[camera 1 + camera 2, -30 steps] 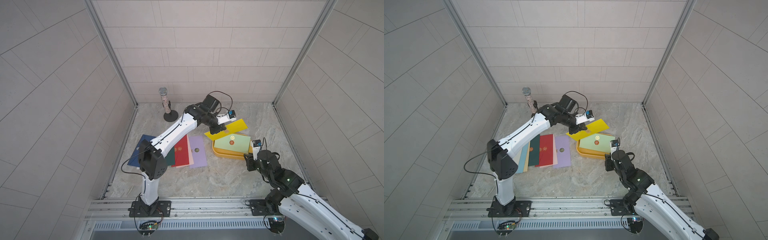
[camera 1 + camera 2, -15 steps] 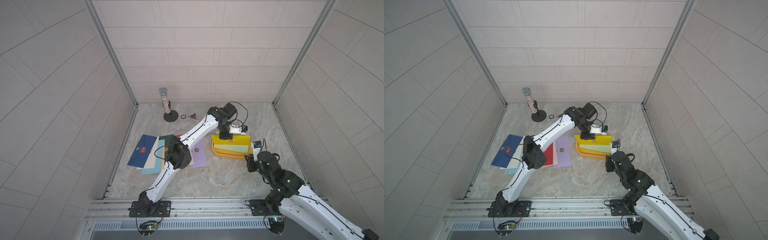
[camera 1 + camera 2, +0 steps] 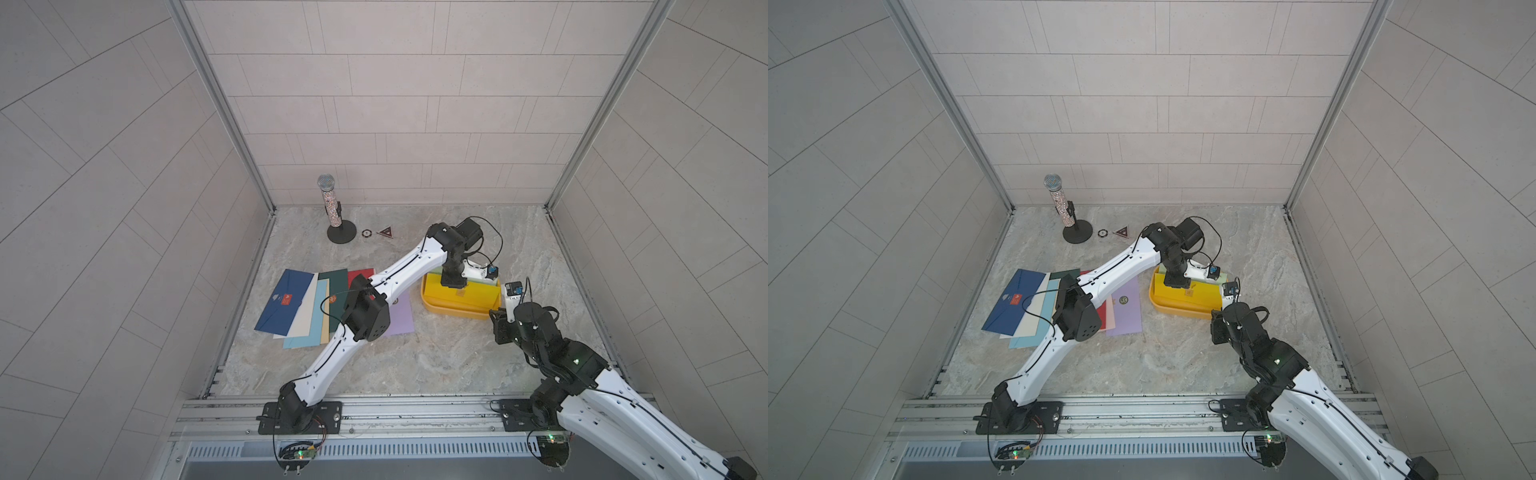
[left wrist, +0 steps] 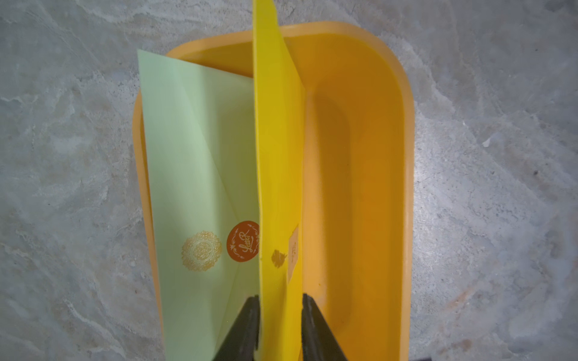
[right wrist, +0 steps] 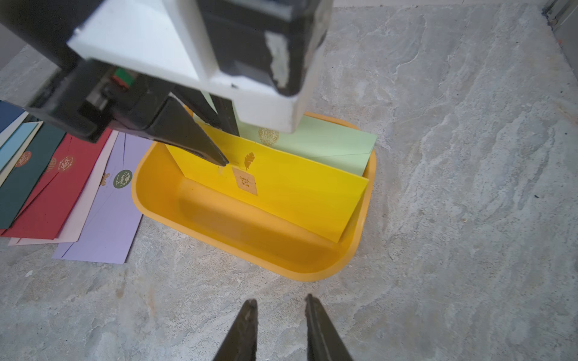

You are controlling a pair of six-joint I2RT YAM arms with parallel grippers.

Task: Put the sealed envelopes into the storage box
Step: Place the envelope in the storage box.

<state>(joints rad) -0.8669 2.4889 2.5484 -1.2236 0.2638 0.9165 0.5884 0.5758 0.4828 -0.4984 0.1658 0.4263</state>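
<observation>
1. We are watching the left gripper [image 4: 280, 300] straddling the yellow envelope [image 5: 281, 187], jaws parted, not pinching;
2. that envelope is standing on edge in the box [image 5: 250, 250], beside the green envelope [image 5: 328, 143];
3. the right gripper [image 5: 281, 301] is hovering near the box, jaws apart, empty;
4. other envelopes [image 3: 316, 307] are lying fanned beside the box.

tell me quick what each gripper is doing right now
left gripper: open, jaws apart around the yellow envelope standing in the storage box
right gripper: open, holding nothing

Robotics lab test cell: panelled walls [image 3: 415, 104], aluminium rail [image 3: 415, 411], bolted robot arms [image 3: 328, 359].
</observation>
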